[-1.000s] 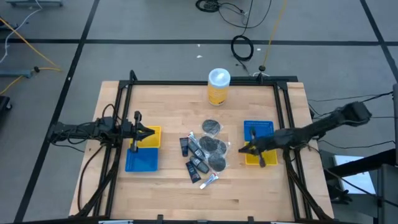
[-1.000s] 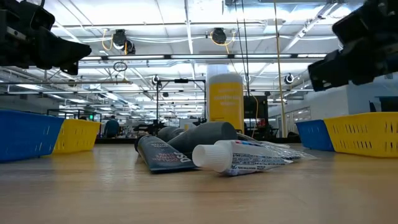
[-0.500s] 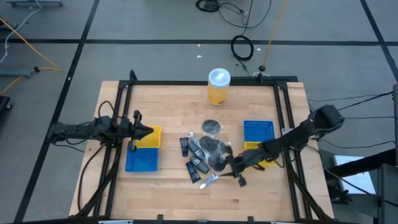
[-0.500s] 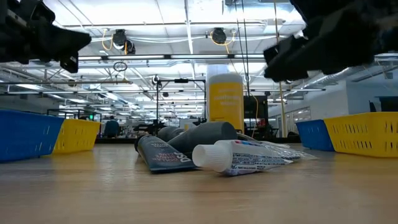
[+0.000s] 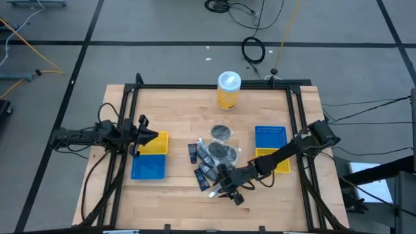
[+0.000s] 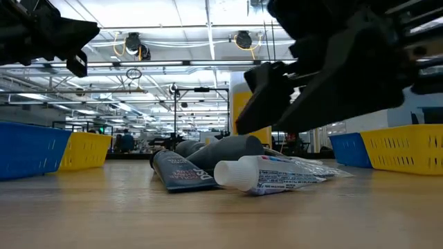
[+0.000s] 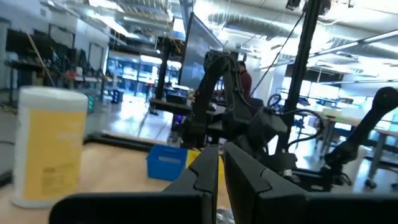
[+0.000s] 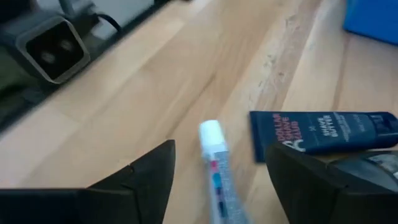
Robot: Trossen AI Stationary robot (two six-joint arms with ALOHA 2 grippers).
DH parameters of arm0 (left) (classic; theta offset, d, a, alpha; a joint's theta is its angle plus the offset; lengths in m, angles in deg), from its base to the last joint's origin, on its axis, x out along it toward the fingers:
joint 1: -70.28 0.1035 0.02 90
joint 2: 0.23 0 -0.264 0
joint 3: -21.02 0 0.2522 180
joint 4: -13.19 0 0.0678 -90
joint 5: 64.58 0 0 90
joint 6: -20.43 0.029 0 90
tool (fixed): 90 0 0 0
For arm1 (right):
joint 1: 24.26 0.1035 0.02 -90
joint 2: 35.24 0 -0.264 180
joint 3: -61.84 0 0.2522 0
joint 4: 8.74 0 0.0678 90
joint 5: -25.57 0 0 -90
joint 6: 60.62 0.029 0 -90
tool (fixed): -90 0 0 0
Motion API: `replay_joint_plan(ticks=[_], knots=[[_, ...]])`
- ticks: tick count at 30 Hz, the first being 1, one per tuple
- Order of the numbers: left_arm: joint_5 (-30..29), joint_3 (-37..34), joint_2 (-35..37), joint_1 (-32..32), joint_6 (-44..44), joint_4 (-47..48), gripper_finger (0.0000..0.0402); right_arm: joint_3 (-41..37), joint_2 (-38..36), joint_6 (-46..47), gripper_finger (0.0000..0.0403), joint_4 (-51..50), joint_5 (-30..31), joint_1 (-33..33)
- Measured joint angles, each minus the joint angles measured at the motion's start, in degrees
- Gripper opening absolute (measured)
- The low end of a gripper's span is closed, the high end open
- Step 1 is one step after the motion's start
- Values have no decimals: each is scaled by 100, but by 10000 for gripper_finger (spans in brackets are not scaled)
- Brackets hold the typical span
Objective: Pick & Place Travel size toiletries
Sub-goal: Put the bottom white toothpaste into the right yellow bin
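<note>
- Right gripper (image 5: 229, 190): reaches across the table from the right edge and hangs over the near end of the toiletry pile; its two fingers (image 8: 144, 176) stand apart with nothing between them, and the white-capped tube (image 8: 214, 157) lies on the wood in the gap ahead of them.
- Left gripper (image 5: 151, 137): waits above the left-hand tray, fingers (image 7: 202, 177) pressed together and empty.
- Travel size toiletries (image 5: 213, 160): heaped at the table's centre, between the two trays. Dark round discs (image 5: 222, 132) lie toward the far side, black tubes (image 5: 202, 170) toward the near side.
- White-capped tube, low view (image 6: 266, 173): lies foremost in the pile, cap toward the left; a dark navy printed tube (image 6: 178, 171) lies just beside it.
- Navy tube, right wrist view (image 8: 320, 130): lies close beside the white tube, its flat end toward it.
- Left tray (image 5: 149, 158): yellow half far, blue half near.
- Right tray (image 5: 270, 138): blue half far, yellow half near; the right arm crosses over its near part.
- Yellow canister with white lid (image 5: 228, 90): upright at the far edge of the table, well apart from the pile.
- Obstruction: in the low view the right gripper's dark bulk (image 6: 332, 69) hides most of the canister.
</note>
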Motion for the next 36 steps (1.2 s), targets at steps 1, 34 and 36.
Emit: replay_joint_plan(ticks=[1,34,36], knots=[[123,0,0,-2,5,89,26,89,45,-77,244,-119,-4,-17],[103,0,-1047,-303,39,784,26,0,330,-55,122,-477,0,-62],[98,-2,-1124,-306,32,785,26,0,330,-16,100,-470,9,-37]])
